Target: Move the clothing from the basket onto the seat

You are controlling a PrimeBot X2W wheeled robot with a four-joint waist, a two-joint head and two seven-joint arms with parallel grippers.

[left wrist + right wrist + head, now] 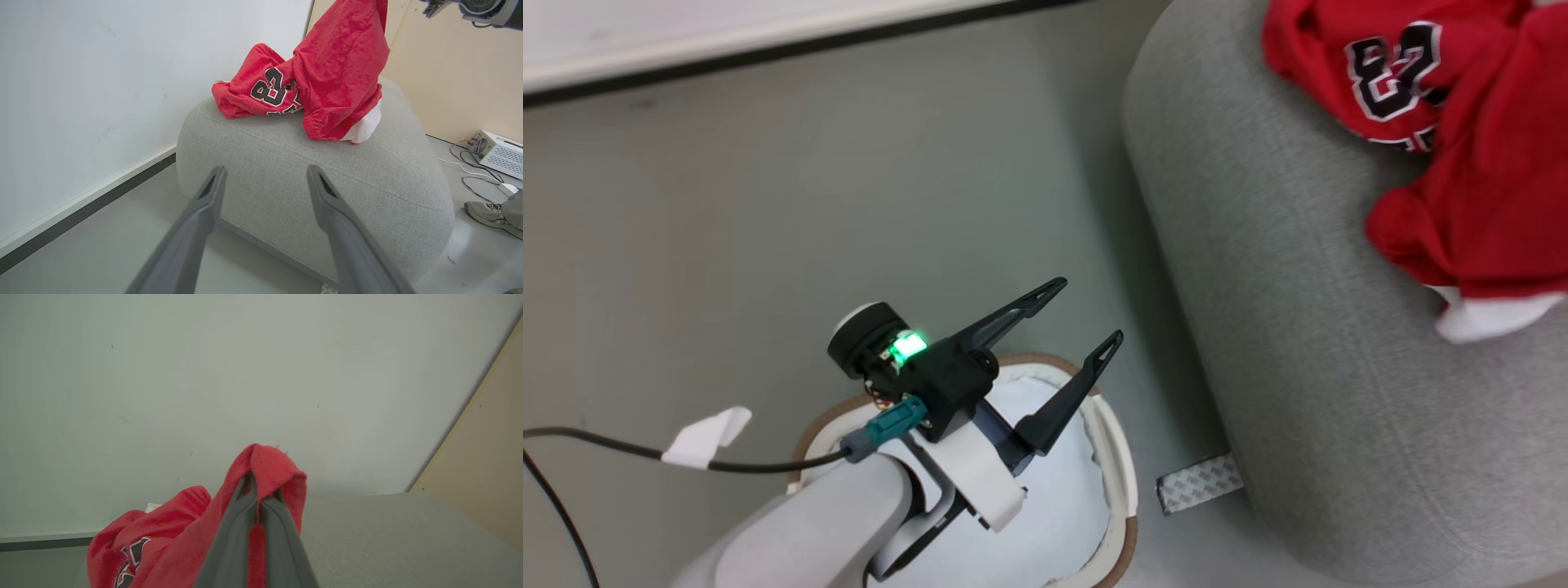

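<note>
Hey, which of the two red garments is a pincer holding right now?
The plain red garment with white trim: the right pincer is shut on its top fold, holding it up. The numbered jersey lies loose on the seat.

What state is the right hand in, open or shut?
Shut on the clothing: the right hand's fingers press together with a red fold pinched between them.

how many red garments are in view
2. The numbered jersey lies on the seat; the plain red garment hangs beside it, its top pinched in the right tool. Folds may hide more.
</note>
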